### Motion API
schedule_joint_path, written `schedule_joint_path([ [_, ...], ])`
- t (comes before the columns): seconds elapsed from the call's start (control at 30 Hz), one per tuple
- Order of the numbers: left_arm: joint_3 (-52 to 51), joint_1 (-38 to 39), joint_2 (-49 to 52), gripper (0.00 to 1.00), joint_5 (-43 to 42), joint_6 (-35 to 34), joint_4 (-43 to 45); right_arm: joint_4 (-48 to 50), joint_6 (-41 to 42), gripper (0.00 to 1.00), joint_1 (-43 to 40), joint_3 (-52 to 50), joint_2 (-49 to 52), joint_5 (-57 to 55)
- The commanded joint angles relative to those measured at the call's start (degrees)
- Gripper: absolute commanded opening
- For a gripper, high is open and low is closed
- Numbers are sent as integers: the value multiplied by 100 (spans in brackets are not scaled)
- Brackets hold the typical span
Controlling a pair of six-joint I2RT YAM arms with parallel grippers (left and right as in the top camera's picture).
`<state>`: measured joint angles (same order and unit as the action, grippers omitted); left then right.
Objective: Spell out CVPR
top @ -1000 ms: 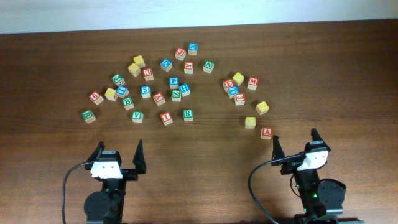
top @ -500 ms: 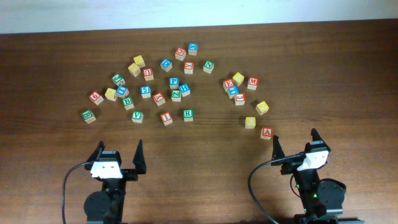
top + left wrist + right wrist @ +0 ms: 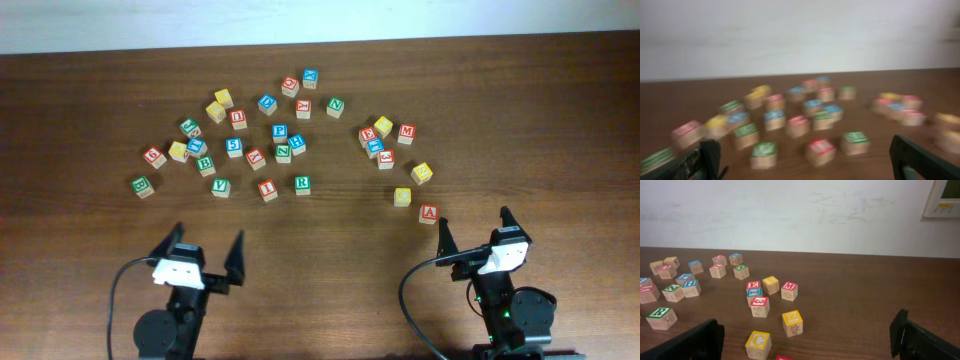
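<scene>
Thirty letter cubes (image 3: 302, 184), two pincers (image 3: 209, 233) (image 3: 473, 219), one table (image 3: 320, 270).

Bright, even light; small wooden alphabet cubes (image 3: 302, 184) cast faint shadows on the dark brown wooden bench (image 3: 330, 260). Left wrist view blurred throughout; other views sharp.
</scene>
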<state>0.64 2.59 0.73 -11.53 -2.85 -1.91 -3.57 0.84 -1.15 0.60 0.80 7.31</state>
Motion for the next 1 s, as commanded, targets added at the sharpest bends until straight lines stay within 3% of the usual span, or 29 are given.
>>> schedule_joint_path([
  [0.0, -11, -24, -33, 99, -2809, -39, 411, -44, 2, 98, -37, -28, -44, -48],
  [0.13, -11, -24, -33, 99, -3718, -39, 1303, -42, 2, 98, -37, -28, -44, -48],
  [0.27, 9, -24, -33, 99, -3779, -39, 3202, -42, 2, 98, -37, -28, -44, -48],
  [0.33, 149, -24, -33, 99, -3773, -37, 3639, -42, 2, 98, -37, -28, -44, -48],
  [0.53, 1139, -26, 42, 99, -3757, -37, 3460, -44, 2, 98, -37, -28, -44, -48],
  [0.63, 1853, -26, 415, 99, -3755, -33, 2575, -42, 2, 98, -37, -28, -44, -48],
  [0.8, 3510, -26, 2017, 99, -3810, 42, 807, -42, 2, 98, -37, -28, -44, -48],
  [0.9, 3842, -24, 2732, 99, -5200, 157, 769, -42, 2, 98, -37, -28, -44, -48],
  [0.97, 3842, -24, 2881, 99, -5528, 155, 892, -42, 2, 98, -37, -28, -44, -48],
])
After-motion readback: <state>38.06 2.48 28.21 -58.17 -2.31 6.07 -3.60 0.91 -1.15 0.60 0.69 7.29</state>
